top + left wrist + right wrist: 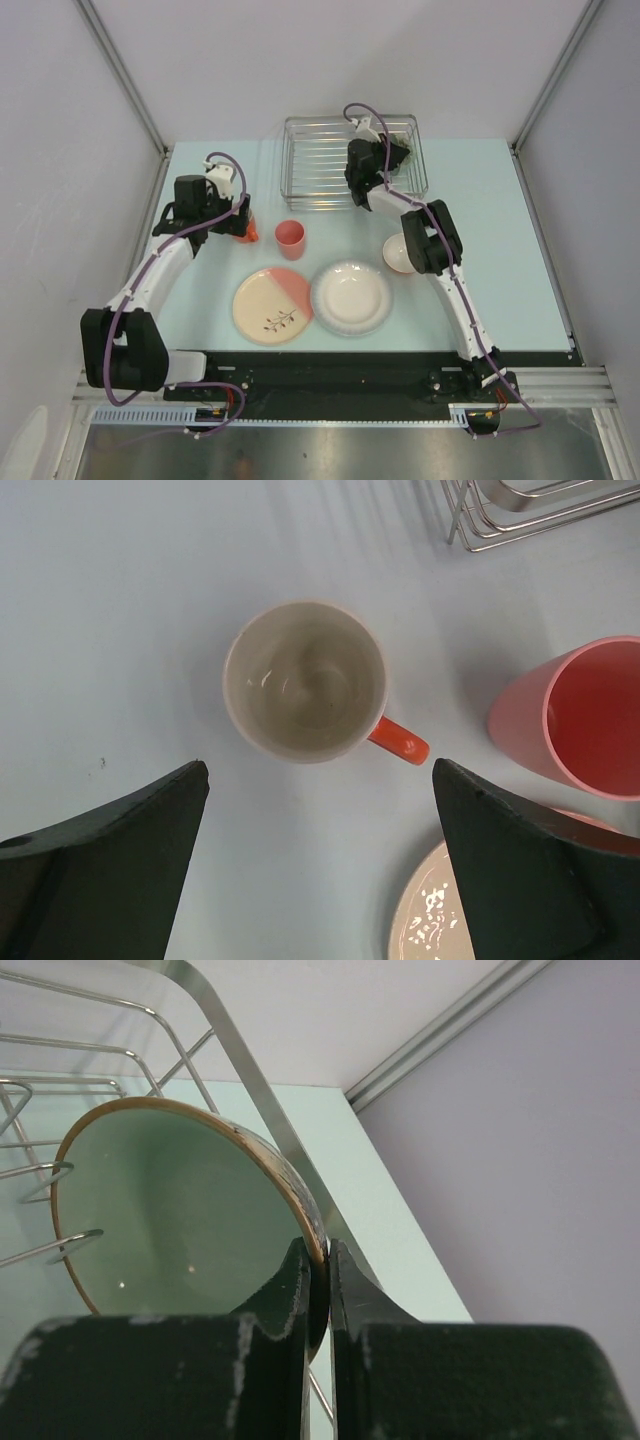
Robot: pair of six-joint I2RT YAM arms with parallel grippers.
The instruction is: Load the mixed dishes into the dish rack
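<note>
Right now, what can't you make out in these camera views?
Mug: top view, the left arm covers all but an orange sliver.
Green bowl: right wrist view, the right fingers cover its lower rim, so whether it touches the rack is unclear.
Pink cup: left wrist view, cut by the right edge.
Pale bowl: top view, partly behind the right arm.

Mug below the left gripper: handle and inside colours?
The mug has an orange handle and an off-white inside; the left wrist view shows it best.
</note>
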